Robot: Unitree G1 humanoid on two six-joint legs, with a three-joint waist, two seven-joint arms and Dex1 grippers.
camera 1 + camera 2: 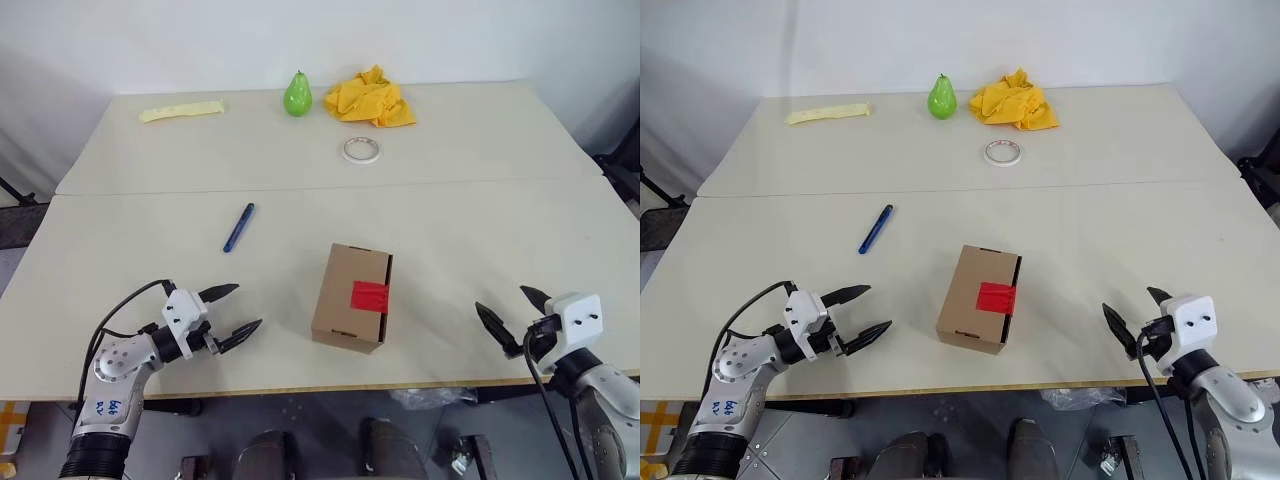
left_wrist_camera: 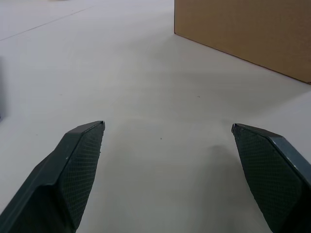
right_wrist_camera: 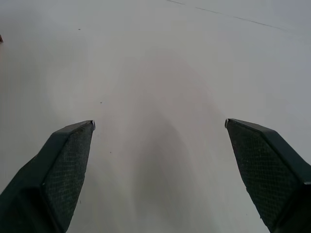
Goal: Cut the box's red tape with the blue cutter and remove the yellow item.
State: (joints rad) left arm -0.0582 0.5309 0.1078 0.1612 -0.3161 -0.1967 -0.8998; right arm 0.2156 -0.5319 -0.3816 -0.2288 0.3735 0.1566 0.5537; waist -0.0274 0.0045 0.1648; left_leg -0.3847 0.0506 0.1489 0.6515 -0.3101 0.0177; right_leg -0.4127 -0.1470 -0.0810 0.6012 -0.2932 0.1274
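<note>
The only writing is a few blue handwritten marks on the silver forearm of the left arm (image 1: 103, 405), at about 7 o'clock in the left eye view. They are too small to read. The box (image 1: 352, 297) bears no legible print.

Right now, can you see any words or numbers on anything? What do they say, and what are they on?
Blue handwritten marks on the left arm's grey casing: too small and blurred to read.
The box, the red tape, the blue cutter, the tape ring: no writing that can be seen.
The right end effector's white housing: two dark dots, no text.
</note>
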